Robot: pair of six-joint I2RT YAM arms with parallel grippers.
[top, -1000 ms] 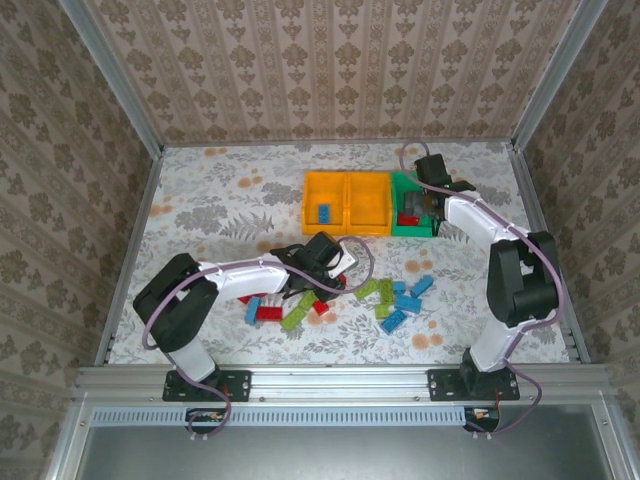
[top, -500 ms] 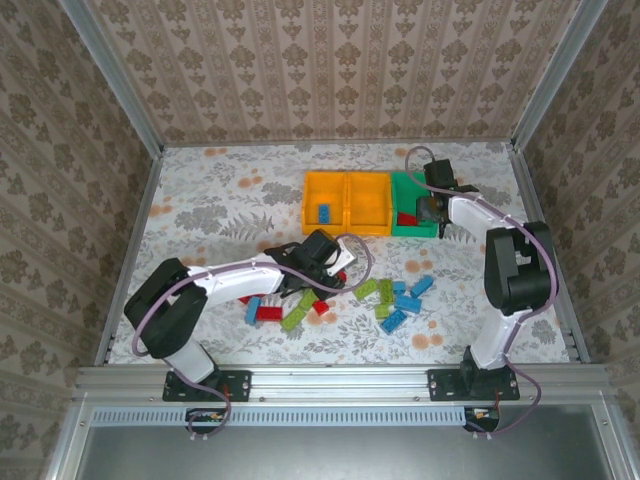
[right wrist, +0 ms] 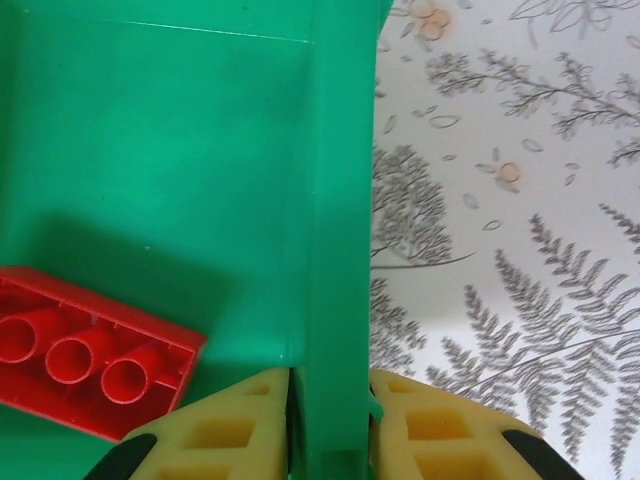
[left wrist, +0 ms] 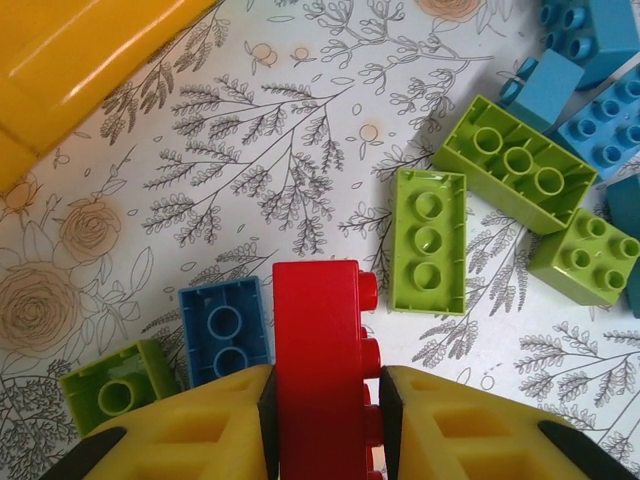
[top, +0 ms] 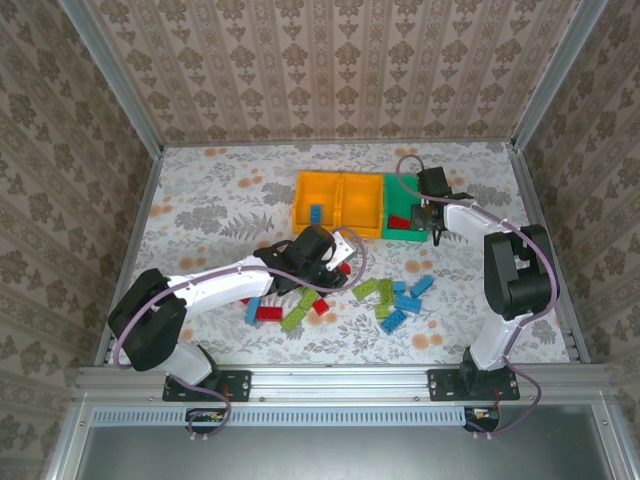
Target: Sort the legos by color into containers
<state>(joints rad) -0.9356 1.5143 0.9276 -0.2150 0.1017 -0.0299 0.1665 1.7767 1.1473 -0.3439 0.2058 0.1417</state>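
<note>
Roughly a dozen loose legos (top: pixel 393 300) lie scattered on the flowered table (top: pixel 200 200) in front of the arm bases. Most of the blue ones are to the right, lime green ones sit in the middle, and a red and a blue one lie nearer the left. Just beyond them the left gripper (top: pixel 336 260) is clamped on a red brick (left wrist: pixel 318 330), its yellow fingers (left wrist: pixel 200 430) pressing the brick's two long faces and the studs pointing right in the left wrist view. Under and beside that brick lie a small blue brick (left wrist: pixel 225 330), hollow side up, and a lime brick (left wrist: pixel 112 388) to its left. Farther right is a long lime brick (left wrist: pixel 430 240). Farther back three bins stand in a row, touching. The left orange bin (top: pixel 298 205) has a lone blue lego (top: pixel 317 214) in it, the right orange bin (top: pixel 365 178) is next, and the green bin (top: pixel 402 236) is at the right end. The right gripper (top: pixel 428 212) is closed on the green bin's right wall, one finger inside and one outside over the table. A second red lego (right wrist: pixel 90 350) lies in that bin, hollow side up.
</note>
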